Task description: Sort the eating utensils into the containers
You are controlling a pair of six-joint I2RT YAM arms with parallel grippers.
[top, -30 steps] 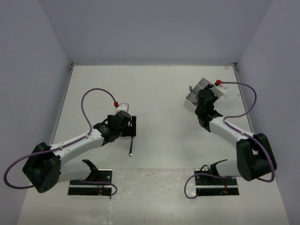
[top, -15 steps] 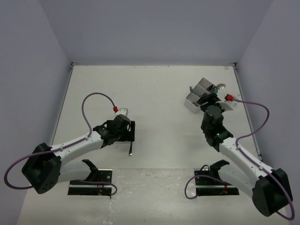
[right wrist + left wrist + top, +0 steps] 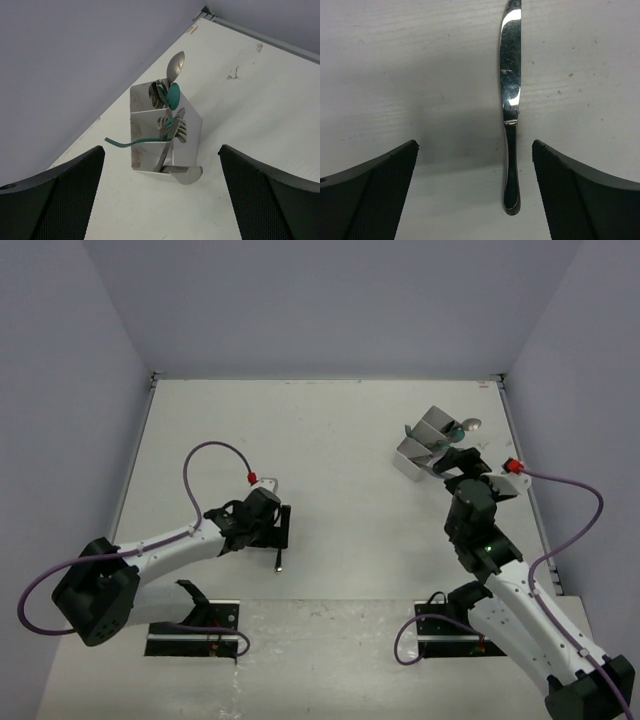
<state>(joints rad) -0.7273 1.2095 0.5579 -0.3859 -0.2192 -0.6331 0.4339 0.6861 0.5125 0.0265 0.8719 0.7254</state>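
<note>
The steel knife lies flat on the bench: stiff, light, probably slippery, best pinched across the handle. Both the left tool and right tool gape wide, empty.

Pretty plain setup: an off-white tabletop boxed in by three bare lavender-grey walls, the back wall, left wall and right wall. A thin strip runs along the far edge. The near end is a lighter speckled band. Up close there are a few scuff marks. Light's soft and even.
</note>
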